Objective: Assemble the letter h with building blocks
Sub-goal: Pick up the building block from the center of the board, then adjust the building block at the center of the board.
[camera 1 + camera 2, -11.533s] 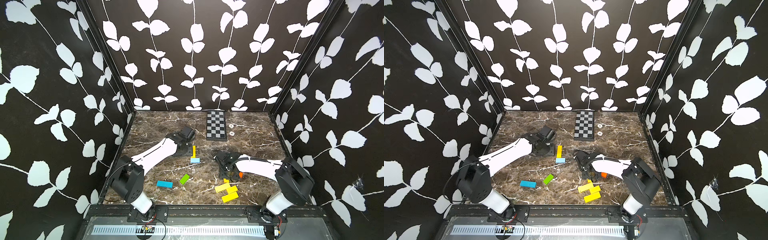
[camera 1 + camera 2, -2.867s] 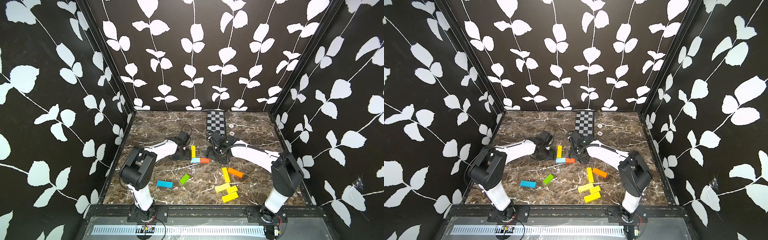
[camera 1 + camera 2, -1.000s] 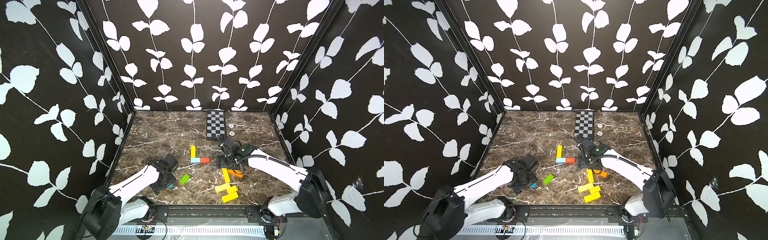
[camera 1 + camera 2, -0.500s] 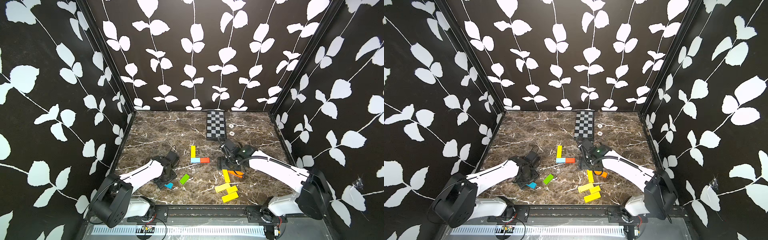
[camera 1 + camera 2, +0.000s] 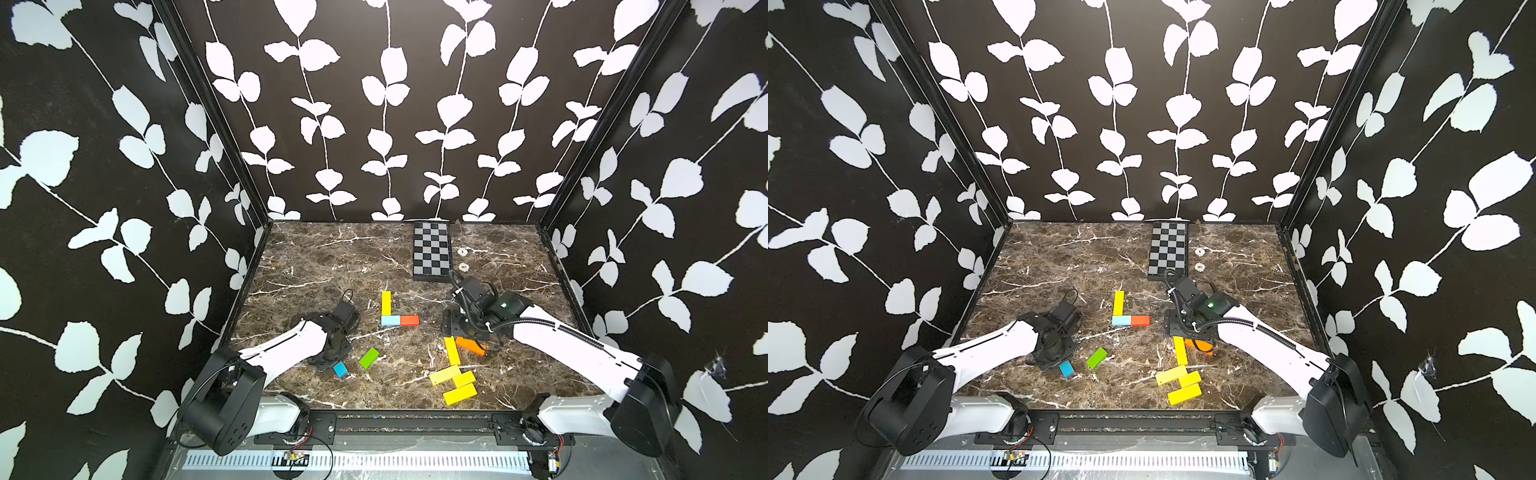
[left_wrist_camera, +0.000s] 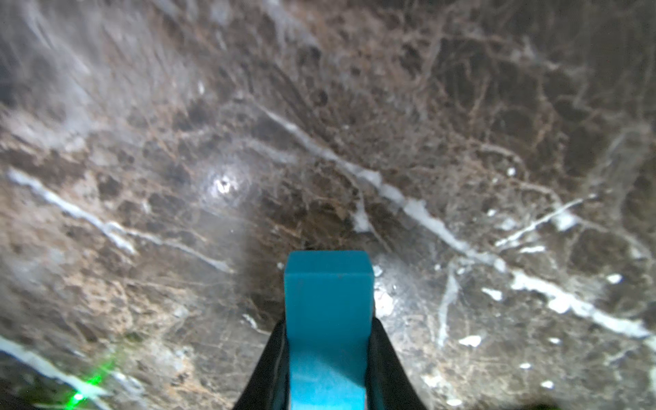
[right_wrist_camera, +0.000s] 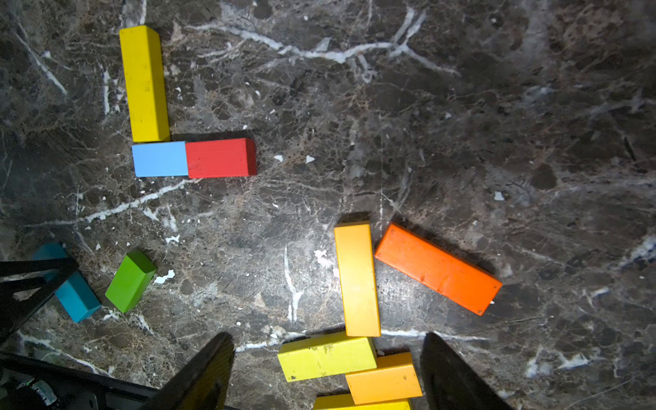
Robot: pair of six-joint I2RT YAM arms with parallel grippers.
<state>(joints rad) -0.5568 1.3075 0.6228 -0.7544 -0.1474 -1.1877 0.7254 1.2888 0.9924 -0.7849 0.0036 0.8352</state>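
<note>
Building blocks: left end effector (image 6: 328,340) is clamped on the long blue block (image 6: 328,284), fingers (image 6: 269,365) on its long sides, one end poking out, probably so that end can be butted against a neighbour. Can't tell if it's clear of the worktop (image 6: 461,142). Right end effector (image 7: 324,355) is spread wide, holding nothing, over the loose yellow ones, likely lining up a pick.

Started letter: light blue block (image 5: 390,320) is the corner. Long yellow block (image 5: 386,302) touches its far edge as upper stem, red block (image 5: 409,320) touches its right-arm-side end as start of the arch. Lower stem and right leg missing.

Blue block is robot-side of the light blue block, toward the left arm, green block (image 5: 369,358) just beside it. Yellow-orange block (image 5: 451,351) and orange block (image 5: 470,346) lie robot-side toward the right arm, close at one end. Three yellow blocks (image 5: 444,375) sit nearer the robot again, touching.

Hidden: left fingertips under the arm in both top views; gripped end of the blue block covered in left wrist view; nearest yellow block cut off in right wrist view
</note>
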